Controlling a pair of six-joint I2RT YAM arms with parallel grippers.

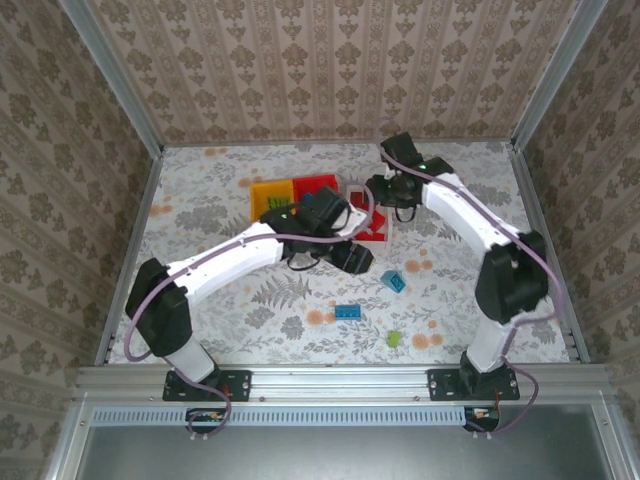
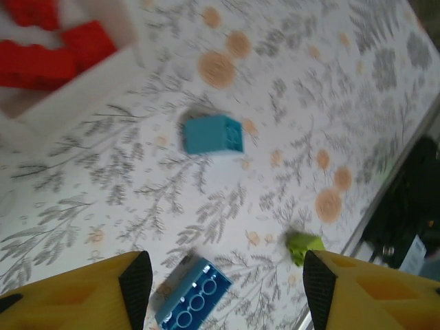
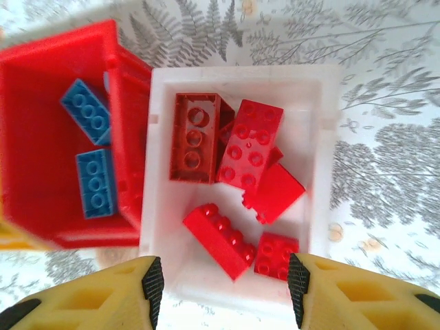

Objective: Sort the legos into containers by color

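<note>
The table (image 1: 250, 300) with the flowery cover was the biggest thing, and both arms reached out over it. The left gripper (image 2: 225, 278) hung above the bare cover with its jaws partly open and nothing in them. Same deal for the right gripper (image 3: 225, 275): partly open, empty, hovering over the bins.

The white bin (image 3: 237, 74) sat straight ahead of the right jaws, with its near wall running across the gap between the fingers. The red bin (image 3: 41, 144) was pressed against its side, out past one finger. The yellow bin (image 1: 266, 196) sat on the red one's far side, well away from those jaws.

A pile of red bricks (image 3: 240, 148) lay in the white bin, dead ahead of the right jaws. Two blue bricks (image 3: 89, 113) were in the red bin.

Under the left gripper there were three loose ones. The teal brick (image 2: 213, 134) was well out ahead of the jaws. The long blue brick (image 2: 196, 306) lay between the fingers, closer to one of them. The little green brick (image 2: 304, 246) was just off the tip of the other finger.
</note>
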